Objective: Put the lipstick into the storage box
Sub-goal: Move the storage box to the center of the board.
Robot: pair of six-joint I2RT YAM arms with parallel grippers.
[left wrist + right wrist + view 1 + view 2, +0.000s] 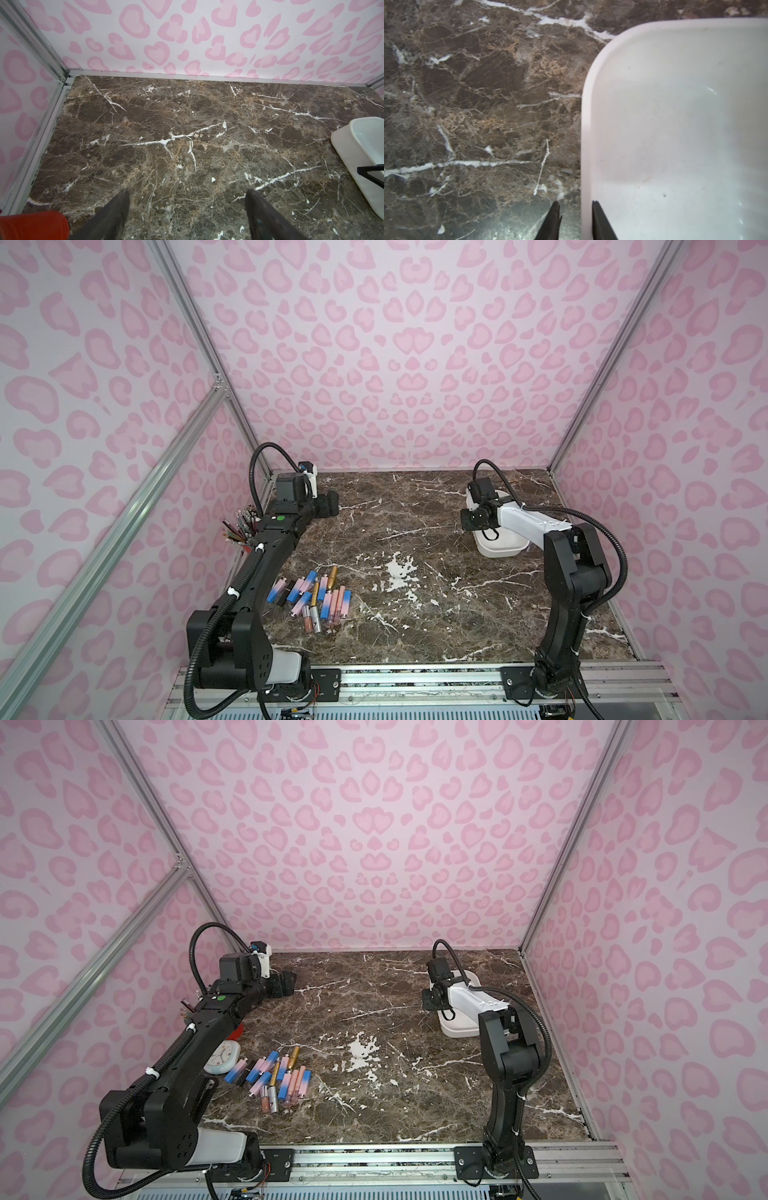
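Several lipstick tubes (316,597) (276,1077), pink-and-blue, gold and silver, lie in a heap near the table's front left, with no gripper touching them. The white storage box (503,551) (457,1031) stands at the back right and looks bare inside in the right wrist view. My right gripper (575,203) (473,519) is at the box's left wall (586,124), one finger inside and one outside, closing on that wall. My left gripper (187,192) (331,506) hovers open over bare marble at the back left. The box's end (349,158) also shows in the left wrist view.
A red pencil cup (31,226) full of pencils (239,526) stands by the left wall under my left arm. A small round-faced clock (222,1054) lies just left of the heap. Pink patterned walls close three sides; a metal rail (415,684) runs along the front.
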